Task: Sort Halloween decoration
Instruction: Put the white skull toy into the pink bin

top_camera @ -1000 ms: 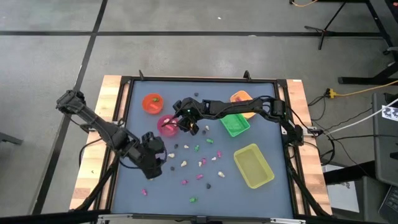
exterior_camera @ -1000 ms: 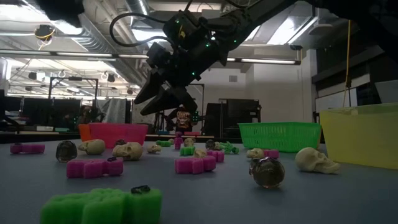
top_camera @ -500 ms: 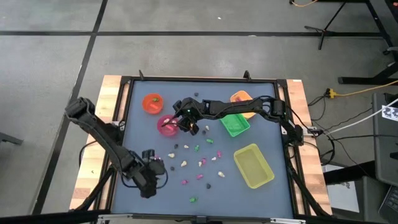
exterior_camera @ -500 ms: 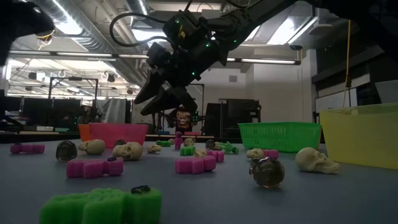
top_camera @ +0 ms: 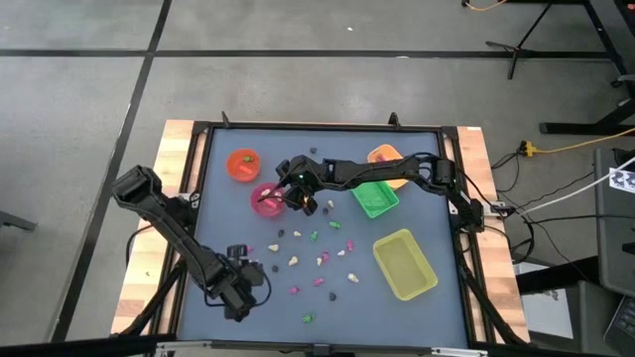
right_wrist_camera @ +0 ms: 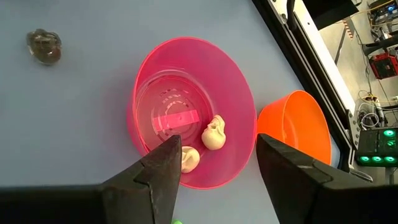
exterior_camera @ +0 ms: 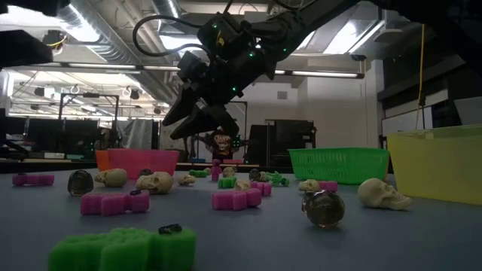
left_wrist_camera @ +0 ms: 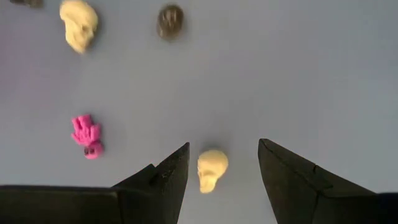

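Small cream-white plastic skull trinket (left_wrist_camera: 212,170) lies on the blue-grey worktop (top_camera: 437,188) at the near-left, right between the spread fingers of the left tool (left_wrist_camera: 221,174), not touched yet; tool sits low over it, jaws straddling it, so a pinch looks like the next step. Close by: a tiny pink skeleton-shaped trinket (left_wrist_camera: 86,135), another cream skull (left_wrist_camera: 79,25), a dark round trinket (left_wrist_camera: 170,20). The rest of the pink, green, cream and dark trinkets are scattered across the mid worktop (top_camera: 316,260), still unsorted. Farther left-centre, the translucent pink round cup (right_wrist_camera: 193,112) already holds two cream skulls (right_wrist_camera: 213,134), so cream ones seem to go there. Right tool (right_wrist_camera: 214,165) hangs above that cup, fingers apart, nothing in them, likely just after a drop. Orange round cup (top_camera: 243,164) sits just beyond it. Green mesh tray (top_camera: 375,197) and yellow tray (top_camera: 404,264) stand at right, an orange tray (top_camera: 383,155) at far right-centre.
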{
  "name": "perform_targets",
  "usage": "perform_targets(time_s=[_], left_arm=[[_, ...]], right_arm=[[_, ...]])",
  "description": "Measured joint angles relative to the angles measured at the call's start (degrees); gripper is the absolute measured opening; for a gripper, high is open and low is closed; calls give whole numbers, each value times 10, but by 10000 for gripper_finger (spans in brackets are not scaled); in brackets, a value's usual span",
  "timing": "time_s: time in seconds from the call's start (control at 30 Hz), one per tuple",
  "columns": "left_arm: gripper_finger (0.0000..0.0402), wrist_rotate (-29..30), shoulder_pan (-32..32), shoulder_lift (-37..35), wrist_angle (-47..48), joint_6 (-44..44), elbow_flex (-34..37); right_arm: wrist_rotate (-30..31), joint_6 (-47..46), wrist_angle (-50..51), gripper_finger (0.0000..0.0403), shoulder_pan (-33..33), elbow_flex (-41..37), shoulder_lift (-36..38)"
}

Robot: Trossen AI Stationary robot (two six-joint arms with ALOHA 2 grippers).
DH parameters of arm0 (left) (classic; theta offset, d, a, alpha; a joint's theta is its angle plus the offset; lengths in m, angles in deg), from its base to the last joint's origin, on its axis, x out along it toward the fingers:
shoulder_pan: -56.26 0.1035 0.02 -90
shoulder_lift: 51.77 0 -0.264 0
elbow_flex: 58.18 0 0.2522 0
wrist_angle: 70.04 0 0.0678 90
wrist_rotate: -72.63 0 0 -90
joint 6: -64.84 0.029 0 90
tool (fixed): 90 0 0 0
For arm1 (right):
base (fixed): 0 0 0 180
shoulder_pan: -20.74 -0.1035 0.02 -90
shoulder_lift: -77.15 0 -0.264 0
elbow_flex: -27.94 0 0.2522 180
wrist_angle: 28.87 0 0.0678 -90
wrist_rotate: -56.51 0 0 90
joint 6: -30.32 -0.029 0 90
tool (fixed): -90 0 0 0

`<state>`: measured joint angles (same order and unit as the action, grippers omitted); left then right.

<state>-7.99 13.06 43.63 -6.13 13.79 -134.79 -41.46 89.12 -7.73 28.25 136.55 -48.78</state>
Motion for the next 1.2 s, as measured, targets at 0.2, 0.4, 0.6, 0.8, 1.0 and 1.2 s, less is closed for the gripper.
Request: perform_targets(time_s=[0.2,0.4,0.6,0.8,1.0,1.2], left_arm=[[176,-15,-1,3,14,-33,6],[176,-36,-1,3,-18,-56,46],[176,-41,-1,3,-62,-56,84],[176,-43,-1,2,-111,-55,119],[176,-42,-1,-1,-138,-54,135],[175,-42,-1,0,-138,-54,135]], right_arm=[[0,-1,0,207,0,0,0],[0,-2,0,207,0,0,0],[0,-2,0,207,0,0,0],[0,-2,0,207,0,0,0],[0,-2,0,207,0,0,0],[0,-2,0,207,0,0,0]])
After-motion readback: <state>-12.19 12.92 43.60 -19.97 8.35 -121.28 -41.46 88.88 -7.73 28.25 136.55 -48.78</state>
